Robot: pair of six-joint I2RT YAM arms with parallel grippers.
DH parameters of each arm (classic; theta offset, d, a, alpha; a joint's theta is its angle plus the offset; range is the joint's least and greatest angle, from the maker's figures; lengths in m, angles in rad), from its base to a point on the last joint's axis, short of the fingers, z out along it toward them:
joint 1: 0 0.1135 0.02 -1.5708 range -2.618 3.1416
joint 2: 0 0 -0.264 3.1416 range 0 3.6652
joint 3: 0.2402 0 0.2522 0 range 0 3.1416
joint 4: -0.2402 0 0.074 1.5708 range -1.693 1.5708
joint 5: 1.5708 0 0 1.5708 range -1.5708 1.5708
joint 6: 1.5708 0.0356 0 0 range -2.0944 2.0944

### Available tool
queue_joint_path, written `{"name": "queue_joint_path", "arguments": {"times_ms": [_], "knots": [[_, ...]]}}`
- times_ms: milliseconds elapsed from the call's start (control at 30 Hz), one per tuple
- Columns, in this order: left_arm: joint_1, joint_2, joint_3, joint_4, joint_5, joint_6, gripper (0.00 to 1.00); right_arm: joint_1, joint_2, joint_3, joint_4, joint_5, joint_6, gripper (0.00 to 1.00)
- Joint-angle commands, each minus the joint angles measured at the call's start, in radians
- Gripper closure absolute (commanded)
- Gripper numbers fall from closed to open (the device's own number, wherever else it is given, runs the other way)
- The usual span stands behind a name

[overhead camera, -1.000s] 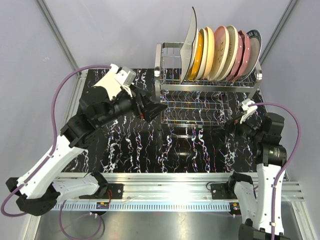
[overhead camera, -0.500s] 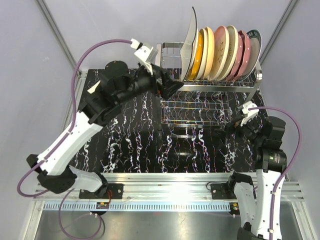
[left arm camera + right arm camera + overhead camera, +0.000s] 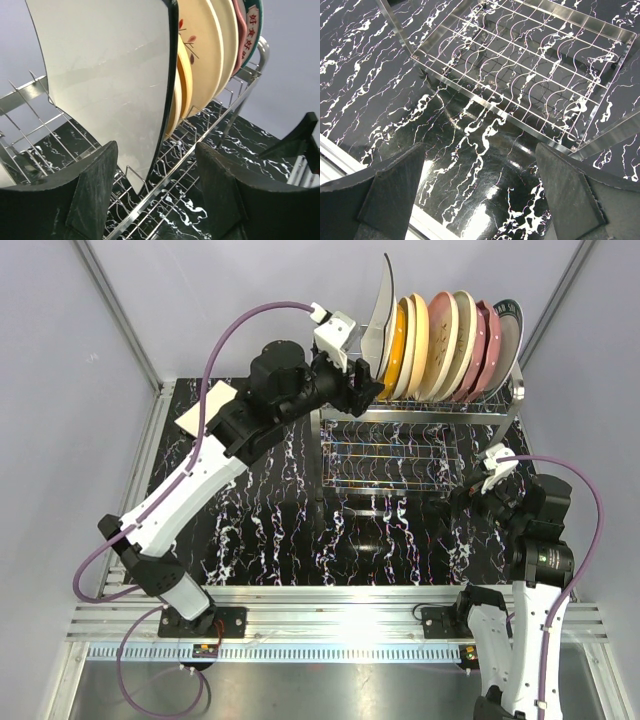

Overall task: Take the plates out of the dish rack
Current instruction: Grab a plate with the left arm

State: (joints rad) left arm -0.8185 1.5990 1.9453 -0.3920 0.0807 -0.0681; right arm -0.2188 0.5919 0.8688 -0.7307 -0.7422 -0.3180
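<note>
The chrome wire dish rack (image 3: pixel 418 416) stands at the back right. Several plates stand upright in its top tier: a white square plate (image 3: pixel 381 312) at the left end, then a yellow-orange plate (image 3: pixel 396 348), cream and pink plates, and a dark-rimmed one (image 3: pixel 511 332) at the right end. My left gripper (image 3: pixel 366 390) is open at the white plate's lower edge. In the left wrist view the white plate (image 3: pixel 110 75) fills the upper left, and its lower corner hangs between the fingertips (image 3: pixel 87 200) without touching them. My right gripper (image 3: pixel 462 496) is open and empty above the table.
The rack's lower tier (image 3: pixel 530 65) holds no plates and lies just beyond my right gripper (image 3: pixel 480 195). The black marbled table (image 3: pixel 270 530) stretches left of the rack. Grey walls close in the back and sides. A metal rail (image 3: pixel 330 600) runs along the near edge.
My left arm has swung up and right from the table's left side to the rack's left end, its open jaws now at the white plate. The right arm has barely moved.
</note>
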Motion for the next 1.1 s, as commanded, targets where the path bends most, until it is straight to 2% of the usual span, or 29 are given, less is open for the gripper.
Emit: {"name": "queue_joint_path", "arguments": {"times_ms": [0, 100, 200, 833, 1067], "knots": [[-0.021, 0.004, 0.03, 0.105, -0.076, 0.062, 0.35, -0.004, -0.007, -0.002, 0.007, 0.015, -0.013, 0.0], [-0.03, 0.021, 0.027, 0.136, -0.108, 0.1, 0.36, -0.004, -0.01, -0.004, 0.007, 0.015, -0.015, 0.0], [-0.036, 0.036, 0.026, 0.163, -0.143, 0.131, 0.42, -0.004, -0.009, -0.002, 0.007, 0.015, -0.015, 0.0], [-0.074, 0.082, -0.017, 0.289, -0.338, 0.26, 0.54, -0.004, -0.012, -0.004, 0.008, 0.02, -0.015, 0.0], [-0.076, 0.078, -0.037, 0.288, -0.323, 0.255, 0.52, -0.005, -0.012, -0.004, 0.008, 0.02, -0.016, 0.0]]}}
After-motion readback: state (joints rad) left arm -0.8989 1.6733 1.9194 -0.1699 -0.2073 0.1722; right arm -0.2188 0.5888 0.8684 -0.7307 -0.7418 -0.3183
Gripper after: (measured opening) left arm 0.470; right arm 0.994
